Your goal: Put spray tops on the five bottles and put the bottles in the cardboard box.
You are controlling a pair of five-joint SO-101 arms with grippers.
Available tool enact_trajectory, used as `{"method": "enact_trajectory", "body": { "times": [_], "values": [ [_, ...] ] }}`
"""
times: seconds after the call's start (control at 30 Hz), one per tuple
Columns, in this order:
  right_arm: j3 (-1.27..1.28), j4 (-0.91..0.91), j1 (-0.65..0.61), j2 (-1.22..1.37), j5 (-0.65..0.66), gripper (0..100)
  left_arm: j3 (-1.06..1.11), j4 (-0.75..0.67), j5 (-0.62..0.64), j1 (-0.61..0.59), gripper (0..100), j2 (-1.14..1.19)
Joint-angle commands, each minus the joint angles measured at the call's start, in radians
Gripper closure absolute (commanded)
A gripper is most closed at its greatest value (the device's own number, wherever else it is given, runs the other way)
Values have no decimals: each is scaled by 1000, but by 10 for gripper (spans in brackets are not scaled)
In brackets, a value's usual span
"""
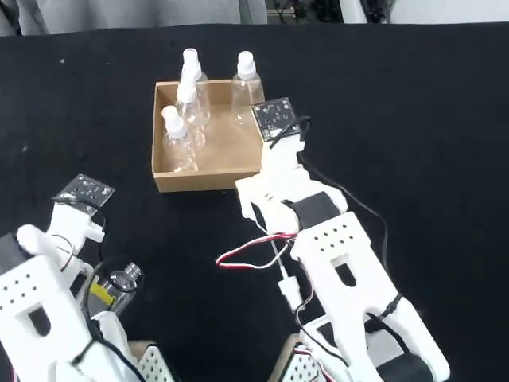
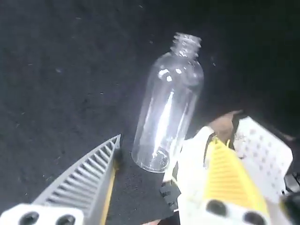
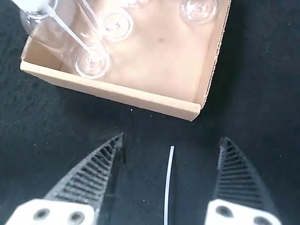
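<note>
**A:** Where is the last bottle?

**B:** The clear plastic bottle with no top (image 2: 168, 108) lies below my left gripper (image 2: 157, 150), near the near left corner of the black table (image 1: 413, 95). My fingers are open above its bottom end, and its neck is bare.

**A:** And the others?

**B:** Four clear bottles with white spray tops (image 1: 246, 87) stand in the brown cardboard box (image 1: 207, 181), toward the far edge. I think those four are done.

**A:** What is your other arm doing?

**B:** My right gripper (image 3: 173, 138) hangs just in front of the box's near wall. Its fingers are wide apart and hold nothing. A thin white tube (image 3: 168, 183) lies between them. I think it is the straw of the last spray top.

**A:** So what is left?

**B:** One top to put on. Then that bottle goes in the box.
</note>
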Motion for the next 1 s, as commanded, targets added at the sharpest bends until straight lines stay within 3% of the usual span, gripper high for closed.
{"method": "enact_trajectory", "body": {
  "times": [0.0,0.17,0.37,0.63,0.97],
  "values": [
    [-7,3,-18,-54,11,736,-53,11,-58,-7,730,101],
    [-7,3,-18,-54,11,736,-25,-8,-72,13,730,181],
    [-7,5,-18,-54,11,736,137,-140,-58,82,730,198],
    [-7,5,-18,-54,11,736,277,-304,81,160,730,198],
    [-7,6,-18,-56,11,736,277,-305,117,202,863,196]
  ]
}}
